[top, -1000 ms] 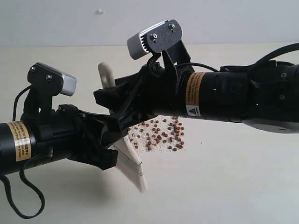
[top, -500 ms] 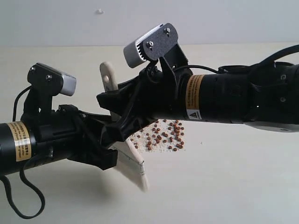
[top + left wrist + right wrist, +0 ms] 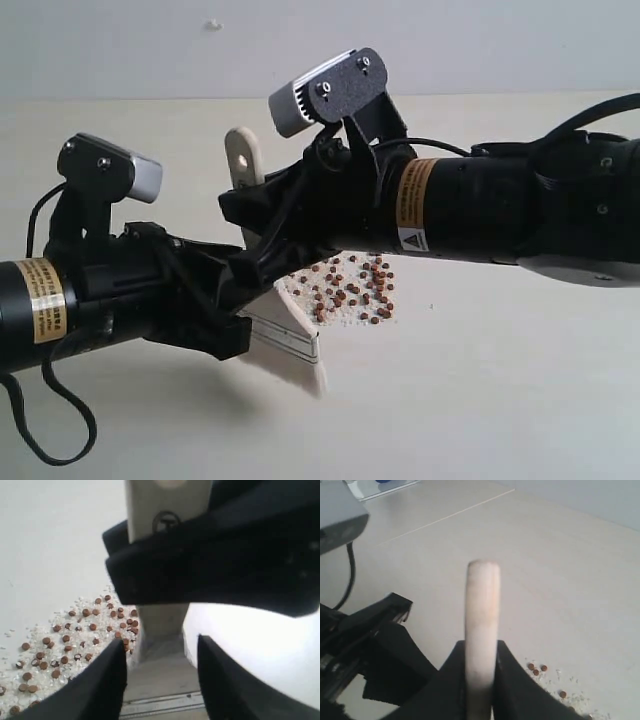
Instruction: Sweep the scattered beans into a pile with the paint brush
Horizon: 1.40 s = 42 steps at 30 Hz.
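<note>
Loosely spread beans (image 3: 350,292), paint brush (image 3: 482,600) pinched in right tool (image 3: 480,649)

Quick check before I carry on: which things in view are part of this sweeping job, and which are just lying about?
Part of the job:
- beans
- paint brush, handle clamped in the right gripper
- left gripper, open, jaws either side of the brush

Just lying about:
- whitish crumbs among the beans
- blurred pale thing with a blue spot, seen only in the right wrist view
</note>
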Available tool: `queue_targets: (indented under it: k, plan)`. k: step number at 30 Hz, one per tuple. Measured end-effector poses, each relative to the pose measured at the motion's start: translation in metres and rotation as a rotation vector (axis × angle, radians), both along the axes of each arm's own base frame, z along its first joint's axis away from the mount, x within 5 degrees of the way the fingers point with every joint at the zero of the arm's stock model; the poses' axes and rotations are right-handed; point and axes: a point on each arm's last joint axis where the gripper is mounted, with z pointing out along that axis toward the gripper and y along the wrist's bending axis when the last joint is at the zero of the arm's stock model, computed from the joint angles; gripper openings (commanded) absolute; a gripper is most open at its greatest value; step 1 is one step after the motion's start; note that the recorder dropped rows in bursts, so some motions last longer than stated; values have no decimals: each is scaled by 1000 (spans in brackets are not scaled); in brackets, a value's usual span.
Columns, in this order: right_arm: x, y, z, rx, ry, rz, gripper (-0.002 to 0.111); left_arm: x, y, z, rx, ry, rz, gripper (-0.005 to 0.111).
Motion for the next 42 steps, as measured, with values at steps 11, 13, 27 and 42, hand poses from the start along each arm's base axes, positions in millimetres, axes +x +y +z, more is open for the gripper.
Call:
queue_targets:
  k: [11,13,27,42]
  plan:
    - [13,-11,-4,-57,10,-196,0,-1,5,-1,49,26,20,53]
    - [14,-16,-1,-70,4,-238,0,-2,6,3,36,24,25,45]
    - [-34,-78,62,79,-162,-365,0,-53,84,55,-184,-175,56,0]
    - [-50,-123,22,65,-214,-604,0,-86,150,62,-374,-321,208,0]
